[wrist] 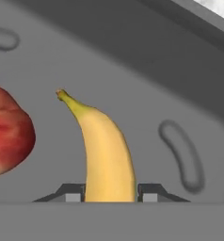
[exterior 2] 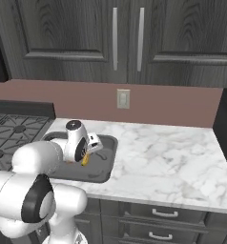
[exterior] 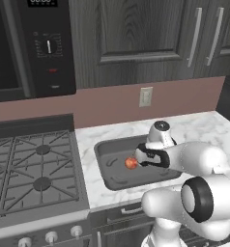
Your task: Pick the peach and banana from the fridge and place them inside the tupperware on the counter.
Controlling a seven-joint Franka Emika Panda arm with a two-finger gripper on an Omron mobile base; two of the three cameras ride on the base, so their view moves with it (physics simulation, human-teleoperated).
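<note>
The dark grey tupperware [exterior: 101,164] sits on the white marble counter [exterior: 204,128] beside the stove. The red-orange peach [exterior: 131,163] lies on its floor. My gripper [exterior: 138,161] reaches down into the tupperware [exterior 2: 106,167], shut on the yellow banana [exterior 2: 85,159]. In the hand view the banana [wrist: 107,155] stands between my fingertips [wrist: 149,194], touching both, its tip pointing away over the tupperware floor [wrist: 147,84]. The peach [wrist: 8,132] lies just left of it. The fridge is out of view.
A black gas stove [exterior: 35,173] adjoins the counter on the left, with an oven panel [exterior: 47,46] above. A wall outlet [exterior: 145,96] sits on the pink backsplash. Dark wood cabinets hang overhead. Bare marble [exterior 2: 168,152] stretches right of the tupperware, above drawers [exterior 2: 163,214].
</note>
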